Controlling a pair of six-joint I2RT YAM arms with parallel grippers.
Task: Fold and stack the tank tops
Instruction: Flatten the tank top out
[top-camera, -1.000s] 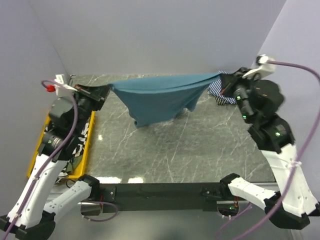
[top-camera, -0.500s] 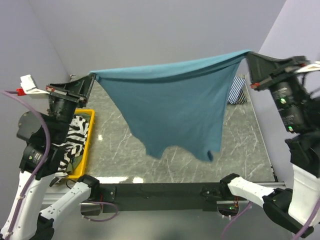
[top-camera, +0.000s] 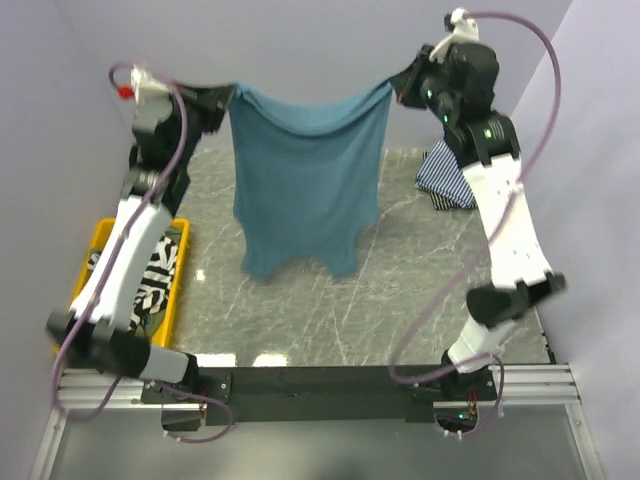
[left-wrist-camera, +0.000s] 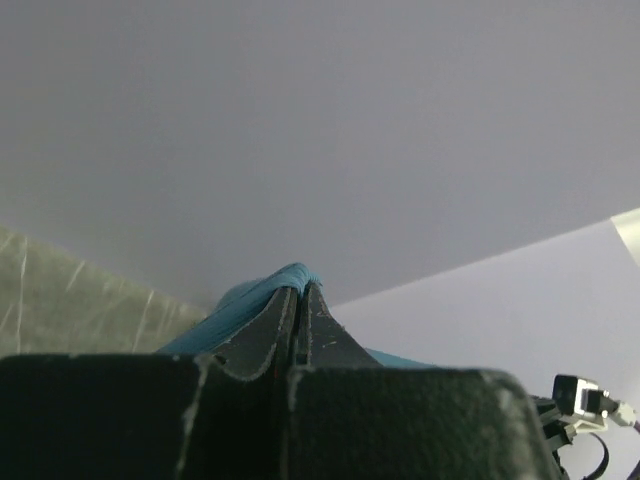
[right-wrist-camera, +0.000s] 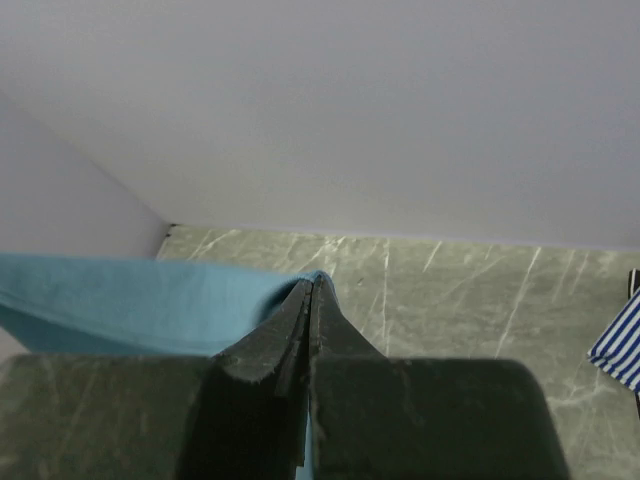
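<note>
The teal top hangs high over the tabletop's far half. The left hand and the right hand each pinch an upper corner. A pinstriped top lies at the tabletop's far right, and a striped top sits in the bin at its left edge.

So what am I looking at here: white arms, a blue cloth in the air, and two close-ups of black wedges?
These are two robot arms bolted at the near edge of a table. The wide picture comes from a fixed camera above and behind them; each close-up comes from a camera on a wrist, and the black wedges are its fingers. The left gripper and right gripper are each shut on an upper corner of a teal tank top, hanging between them. A pinstriped top lies at the right; a yellow bin at the left holds black-and-white cloth.
</note>
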